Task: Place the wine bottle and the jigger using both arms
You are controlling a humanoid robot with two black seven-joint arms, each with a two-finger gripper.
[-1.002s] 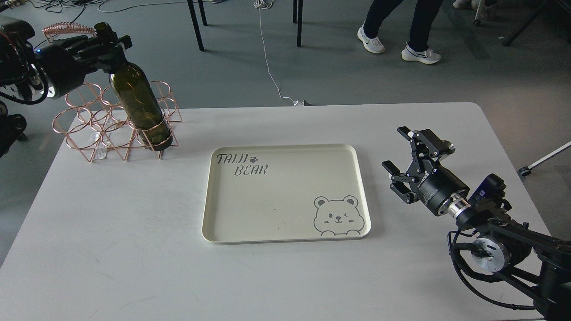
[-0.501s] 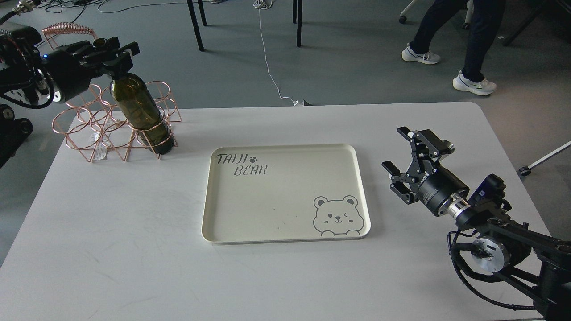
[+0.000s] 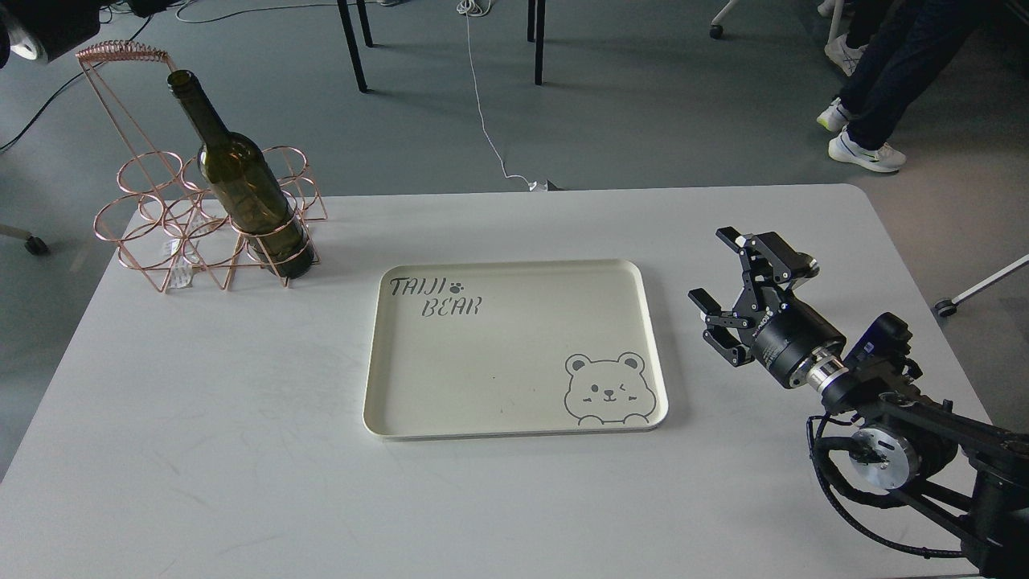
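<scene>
The wine bottle [image 3: 245,189] is dark olive-green and stands slightly tilted in a front ring of the copper wire rack [image 3: 173,229] at the table's back left. Nothing holds it. My right gripper [image 3: 713,267] is open and empty, hovering low over the table just right of the cream tray [image 3: 514,418]. Only a dark piece of my left arm [image 3: 48,24] shows in the top left corner; its gripper is out of view. The jigger is not in view.
The tray, printed "TAIJI BEAR" with a bear face, lies at the table's middle with nothing on it. The white table [image 3: 201,450] ends close behind the rack. A person's legs [image 3: 884,72] and chair legs [image 3: 354,44] are on the floor beyond.
My left gripper has let go of the bottle's neck and pulled away up and left out of view. The bottle stays in the rack. The right arm has not moved. The person walked right.
</scene>
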